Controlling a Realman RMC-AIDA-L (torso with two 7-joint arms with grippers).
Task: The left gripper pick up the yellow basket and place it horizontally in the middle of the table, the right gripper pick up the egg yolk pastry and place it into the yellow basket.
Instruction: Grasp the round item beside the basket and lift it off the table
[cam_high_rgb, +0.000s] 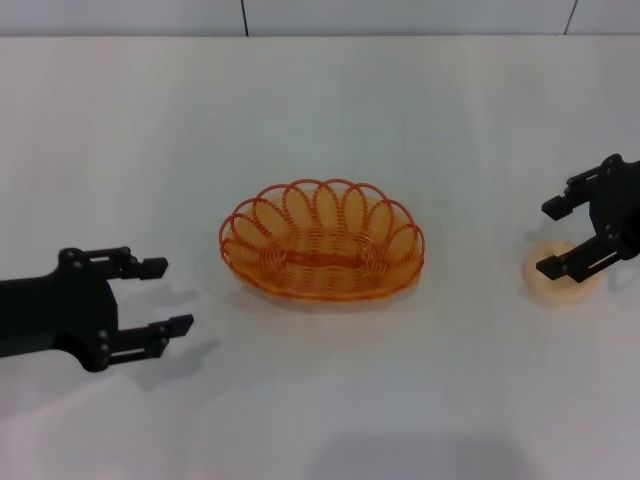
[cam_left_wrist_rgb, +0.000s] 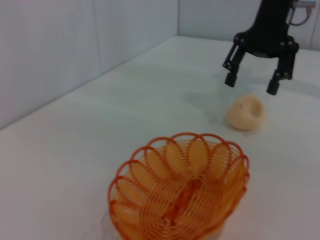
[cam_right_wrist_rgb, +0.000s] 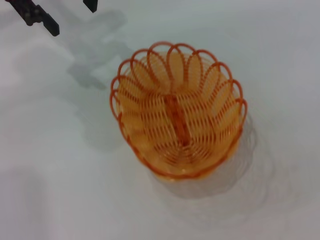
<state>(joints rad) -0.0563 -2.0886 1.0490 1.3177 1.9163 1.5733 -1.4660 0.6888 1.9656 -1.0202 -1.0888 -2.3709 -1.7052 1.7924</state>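
Note:
The yellow basket (cam_high_rgb: 322, 245) stands upright and empty in the middle of the white table (cam_high_rgb: 320, 120), its long side running left to right. It also shows in the left wrist view (cam_left_wrist_rgb: 180, 195) and the right wrist view (cam_right_wrist_rgb: 180, 125). My left gripper (cam_high_rgb: 168, 296) is open and empty, to the left of the basket and apart from it. The egg yolk pastry (cam_high_rgb: 560, 283) lies on the table at the right. My right gripper (cam_high_rgb: 548, 238) is open just above the pastry (cam_left_wrist_rgb: 245, 112), with its fingers (cam_left_wrist_rgb: 230, 79) spread over it and not touching it.
A pale wall runs along the table's far edge (cam_high_rgb: 320, 36). The left gripper (cam_right_wrist_rgb: 72, 19) shows at the edge of the right wrist view, and the right gripper (cam_left_wrist_rgb: 251, 84) shows in the left wrist view.

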